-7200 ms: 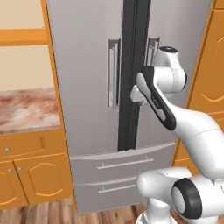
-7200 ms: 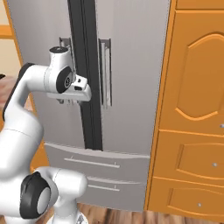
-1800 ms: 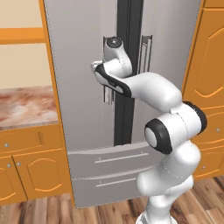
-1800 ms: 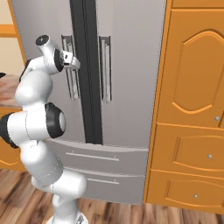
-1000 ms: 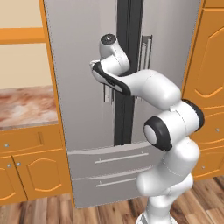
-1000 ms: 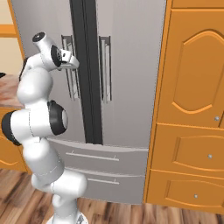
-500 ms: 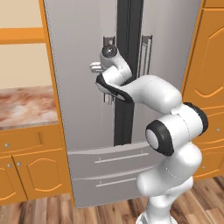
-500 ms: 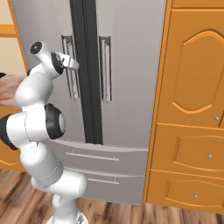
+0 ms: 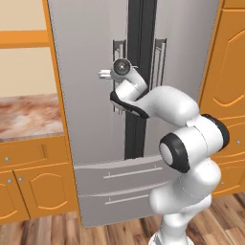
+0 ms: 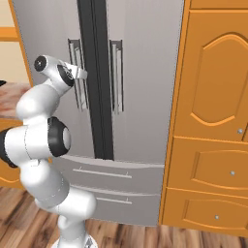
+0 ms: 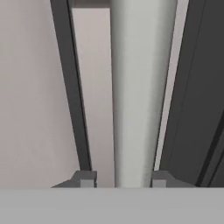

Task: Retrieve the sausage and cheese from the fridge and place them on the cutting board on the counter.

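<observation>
Grey steel fills the hand view: the claw (image 11: 124,180) has its two dark fingertips set either side of the left door's bar handle (image 11: 138,92), hugging the pale round bar, so I read it as closed on that handle. In the left base view the claw (image 9: 116,72) sits at the upper middle of the frame, against the same handle (image 9: 117,52) just left of the black centre seam.

To do this step well, my judgement is that the pull should follow the door's arc around its hinge on the left edge, not straight back; a straight tug on a smooth round bar invites the fingertips to slide along it. Keeping the wrist free to turn as the door swings would hold the grip square.

Outward, the fridge (image 10: 145,72) is a flat brushed-looking grey face with black door edges, paired vertical bars and two shallow drawers with thin horizontal pulls below. Both doors are shut, so the sausage and cheese, presumably inside, cannot be seen. At the left middle of the left base view lies the counter (image 9: 24,117), glossy pink-and-white marbled stone over orange cabinets (image 9: 33,186) with raised panels and small round knobs.
</observation>
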Motion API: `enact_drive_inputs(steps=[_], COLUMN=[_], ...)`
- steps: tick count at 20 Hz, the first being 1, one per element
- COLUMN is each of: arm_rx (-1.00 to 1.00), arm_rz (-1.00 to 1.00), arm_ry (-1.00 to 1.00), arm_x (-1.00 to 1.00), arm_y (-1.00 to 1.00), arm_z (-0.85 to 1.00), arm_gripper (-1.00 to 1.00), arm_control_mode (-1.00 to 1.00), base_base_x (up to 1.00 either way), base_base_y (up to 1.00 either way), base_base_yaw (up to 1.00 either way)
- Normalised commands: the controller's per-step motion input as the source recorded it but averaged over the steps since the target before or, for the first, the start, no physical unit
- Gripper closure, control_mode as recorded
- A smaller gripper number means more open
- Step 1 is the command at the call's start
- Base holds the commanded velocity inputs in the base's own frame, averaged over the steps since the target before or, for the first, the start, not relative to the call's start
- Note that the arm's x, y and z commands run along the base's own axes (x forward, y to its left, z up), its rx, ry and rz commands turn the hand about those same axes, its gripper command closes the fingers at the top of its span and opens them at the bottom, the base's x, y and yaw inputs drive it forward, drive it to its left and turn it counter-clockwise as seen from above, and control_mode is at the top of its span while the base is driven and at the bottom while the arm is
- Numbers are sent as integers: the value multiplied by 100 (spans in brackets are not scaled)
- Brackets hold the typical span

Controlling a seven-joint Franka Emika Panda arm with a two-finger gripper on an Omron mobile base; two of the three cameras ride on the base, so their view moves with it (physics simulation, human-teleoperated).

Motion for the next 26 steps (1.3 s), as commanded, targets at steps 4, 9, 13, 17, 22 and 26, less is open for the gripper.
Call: enact_drive_inputs(steps=[4,9,13,17,22,26], arm_rx=[9,4,3,1,0,0], arm_rz=[-1,0,0,0,0,0], arm_ry=[2,2,0,0,0,2], arm_x=[0,-52,-94,-100,-98,-51], arm_y=[0,0,0,10,44,51], arm_z=[66,62,62,69,65,54], arm_gripper=[100,100,100,100,100,100], arm_control_mode=[-100,-100,-100,-100,-100,-100], base_base_x=[0,0,0,0,0,0], base_base_y=[0,0,0,0,0,0], base_base_yaw=[0,0,0,0,0,0])
